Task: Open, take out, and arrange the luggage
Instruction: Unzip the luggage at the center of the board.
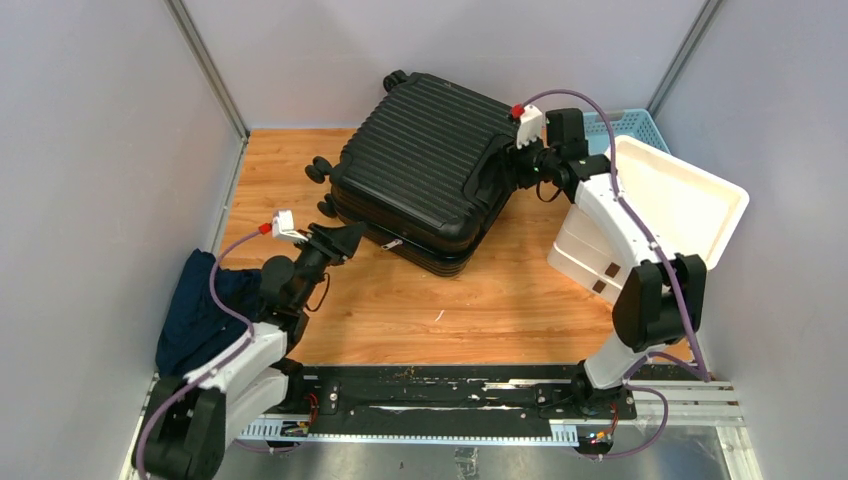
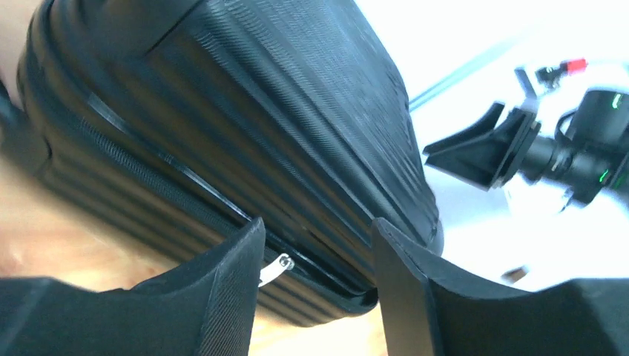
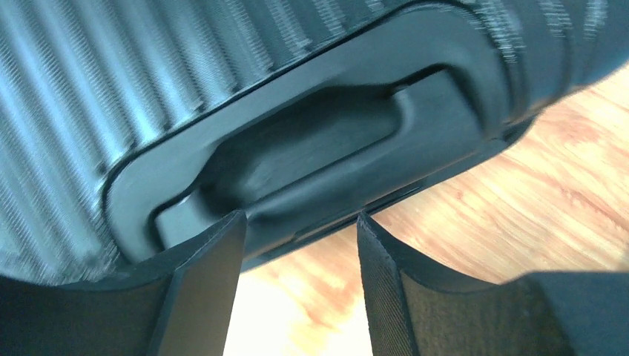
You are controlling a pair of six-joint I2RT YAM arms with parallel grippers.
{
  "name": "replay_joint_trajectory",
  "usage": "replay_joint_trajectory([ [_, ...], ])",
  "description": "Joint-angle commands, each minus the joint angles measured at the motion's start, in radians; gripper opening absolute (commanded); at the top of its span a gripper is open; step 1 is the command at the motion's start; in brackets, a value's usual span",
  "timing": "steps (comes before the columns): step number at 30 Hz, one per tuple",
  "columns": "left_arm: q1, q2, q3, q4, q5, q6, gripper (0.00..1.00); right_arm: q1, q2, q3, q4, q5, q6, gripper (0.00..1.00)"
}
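One luggage point(image 1: 420, 160) lies shut on the table point(image 1: 480, 310). Two tools flank it: left gripper point(image 2: 317, 226) near, right gripper point(image 3: 300, 219) also near, both released

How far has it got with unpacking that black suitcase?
Barely started. The luggage looks shut on the table, its two shells together, so nothing looks done yet. In hand: the left gripper stands open right by the zipper pull, and the right gripper stands open at the handle. Left to do: unzip, lift the lid, take things out and arrange them.
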Motion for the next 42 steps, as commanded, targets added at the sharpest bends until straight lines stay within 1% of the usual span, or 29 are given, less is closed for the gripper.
replay_joint_trajectory([
  [1, 0.005, -0.149, 0.045, -0.233, 0.206, 0.354, 0.64, -0.019, -0.103, -0.021, -0.173, -0.233, -0.233, 0.61],
  [3, 0.005, -0.156, 0.065, -0.234, 0.290, 0.416, 0.72, -0.021, -0.146, -0.034, -0.175, -0.282, -0.273, 0.64],
  [5, 0.005, -0.135, 0.091, -0.231, 0.329, 0.441, 0.80, -0.021, -0.199, -0.052, -0.175, -0.310, -0.311, 0.68],
  [6, 0.005, -0.116, 0.107, -0.232, 0.346, 0.453, 0.82, -0.021, -0.217, -0.061, -0.175, -0.319, -0.322, 0.77],
  [7, 0.005, -0.087, 0.125, -0.233, 0.359, 0.463, 0.83, -0.024, -0.229, -0.072, -0.174, -0.328, -0.310, 0.89],
  [8, 0.005, -0.063, 0.145, -0.233, 0.383, 0.475, 0.85, -0.030, -0.233, -0.079, -0.174, -0.342, -0.276, 0.98],
  [10, 0.003, -0.026, 0.187, -0.255, 0.405, 0.510, 0.90, -0.043, -0.215, -0.075, -0.179, -0.391, -0.182, 1.00],
  [11, -0.002, -0.017, 0.208, -0.279, 0.412, 0.541, 0.93, -0.045, -0.196, -0.062, -0.191, -0.409, -0.135, 0.98],
  [12, -0.015, -0.022, 0.233, -0.335, 0.402, 0.603, 0.95, -0.045, -0.179, -0.051, -0.197, -0.420, -0.092, 0.94],
  [13, -0.040, -0.035, 0.262, -0.424, 0.357, 0.687, 0.96, -0.044, -0.169, -0.048, -0.189, -0.390, -0.039, 0.90],
  [15, -0.115, -0.062, 0.332, -0.618, 0.232, 0.905, 0.96, -0.044, -0.160, -0.058, -0.130, -0.236, 0.126, 0.86],
  [16, -0.139, -0.069, 0.365, -0.688, 0.191, 0.973, 0.96, -0.045, -0.156, -0.059, -0.108, -0.137, 0.220, 0.84],
  [18, -0.144, -0.074, 0.389, -0.741, 0.165, 1.009, 0.94, -0.041, -0.126, -0.034, -0.105, 0.033, 0.377, 0.81],
  [19, -0.144, -0.074, 0.393, -0.749, 0.173, 1.026, 0.93, -0.039, -0.099, -0.003, -0.147, 0.090, 0.435, 0.81],
  [22, -0.145, -0.063, 0.403, -0.779, 0.151, 1.064, 0.90, -0.030, 0.013, 0.126, -0.255, 0.174, 0.509, 0.82],
  [26, -0.146, -0.035, 0.408, -0.799, 0.151, 1.077, 0.89, -0.012, 0.127, 0.209, -0.289, 0.194, 0.538, 0.82],
  [28, -0.145, -0.030, 0.403, -0.798, 0.184, 1.091, 0.89, 0.006, 0.157, 0.222, -0.297, 0.220, 0.530, 0.82],
  [30, -0.146, -0.018, 0.401, -0.796, 0.232, 1.120, 0.88, 0.020, 0.177, 0.233, -0.315, 0.275, 0.513, 0.79],
  [33, -0.146, 0.038, 0.414, -0.794, 0.253, 1.146, 0.87, 0.022, 0.192, 0.247, -0.327, 0.371, 0.471, 0.68],
  [35, -0.146, 0.084, 0.427, -0.795, 0.264, 1.148, 0.85, 0.019, 0.207, 0.273, -0.328, 0.427, 0.429, 0.56],
  [38, -0.153, 0.159, 0.455, -0.788, 0.291, 1.135, 0.82, 0.013, 0.254, 0.340, -0.330, 0.465, 0.392, 0.39],
  [40, -0.180, 0.196, 0.469, -0.786, 0.263, 1.145, 0.82, 0.011, 0.291, 0.392, -0.332, 0.481, 0.377, 0.32],
  [42, -0.210, 0.221, 0.472, -0.752, 0.228, 1.158, 0.82, 0.011, 0.323, 0.440, -0.336, 0.475, 0.374, 0.31],
])
